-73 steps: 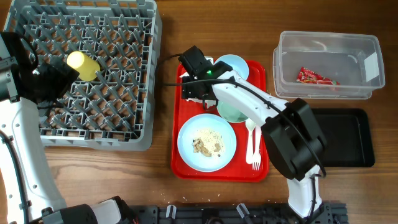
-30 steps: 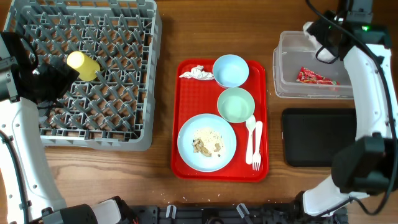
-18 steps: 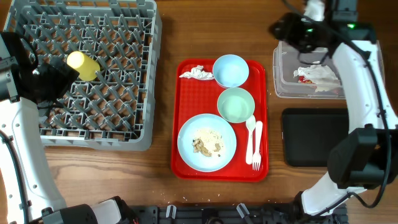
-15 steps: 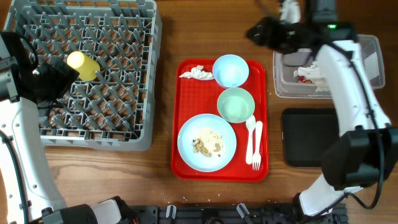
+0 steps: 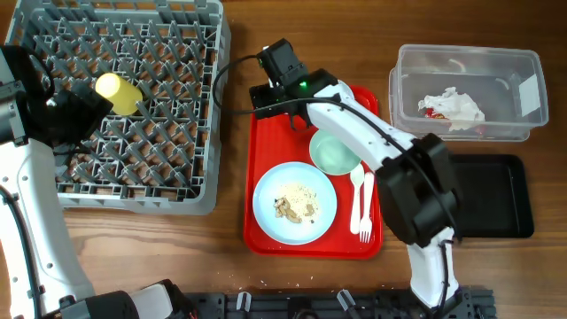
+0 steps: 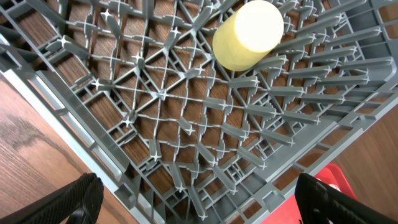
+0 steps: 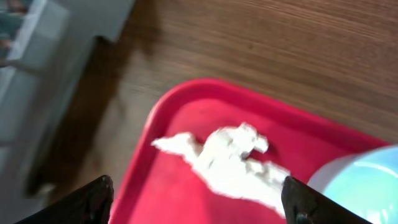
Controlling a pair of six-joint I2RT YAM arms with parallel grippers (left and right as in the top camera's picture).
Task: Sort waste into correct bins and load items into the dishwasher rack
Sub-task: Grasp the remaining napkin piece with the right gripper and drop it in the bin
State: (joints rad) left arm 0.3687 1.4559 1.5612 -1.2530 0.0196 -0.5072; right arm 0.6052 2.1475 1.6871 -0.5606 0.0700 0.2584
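My right gripper (image 5: 271, 99) is open and empty above the far left corner of the red tray (image 5: 266, 244). Between its fingers (image 7: 199, 200) the right wrist view shows a crumpled white napkin (image 7: 227, 158) on the tray, with the pale blue bowl (image 7: 364, 186) beside it. The clear tub (image 5: 523, 66) holds another napkin (image 5: 454, 105) and the red-and-white wrapper (image 5: 431, 112). The pale blue plate (image 5: 266, 208) carries beige scraps (image 5: 297, 202). The green bowl (image 5: 335, 152), fork and spoon (image 5: 361, 208) lie on the tray. My left gripper (image 6: 202, 208) is open over the grey rack (image 5: 124, 182), near the yellow cup (image 5: 120, 93).
The black tray (image 5: 496, 199) lies at the right, in front of the clear tub. My right arm crosses over the tray's far end and hides the blue bowl and the napkin from the overhead view. A black cable loops beside the rack's right edge.
My right arm was over the clear tub, where a napkin now lies on the wrapper. It has swung left to the tray's far left corner. The left arm has not moved.
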